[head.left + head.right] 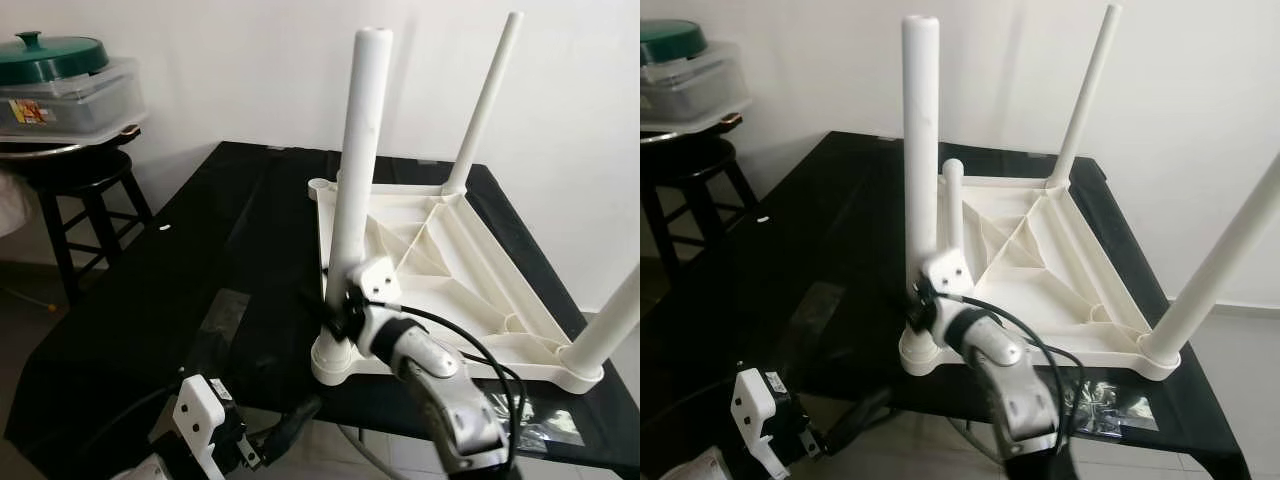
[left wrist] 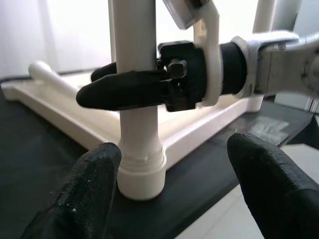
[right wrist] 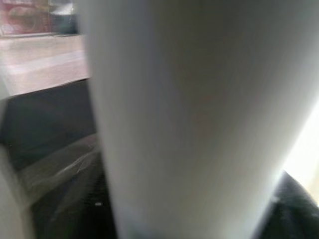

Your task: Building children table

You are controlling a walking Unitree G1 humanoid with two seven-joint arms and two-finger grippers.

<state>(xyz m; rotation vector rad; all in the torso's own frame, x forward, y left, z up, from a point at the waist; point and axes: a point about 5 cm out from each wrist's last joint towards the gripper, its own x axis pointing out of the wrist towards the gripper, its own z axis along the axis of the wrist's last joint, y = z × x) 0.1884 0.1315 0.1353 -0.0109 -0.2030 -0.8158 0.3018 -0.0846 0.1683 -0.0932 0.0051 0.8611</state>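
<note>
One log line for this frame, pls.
right gripper: shut on near table leg, low by socket | left gripper: open, above table edge | tabletop: upside down on black table

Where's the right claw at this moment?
The right claw is shut on the near-left table leg, low down just above its socket in the upturned white tabletop.

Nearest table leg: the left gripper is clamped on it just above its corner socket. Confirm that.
Wrong arm. The right gripper is clamped on the nearest table leg, as the left wrist view shows; the left gripper is open, short of it.
</note>
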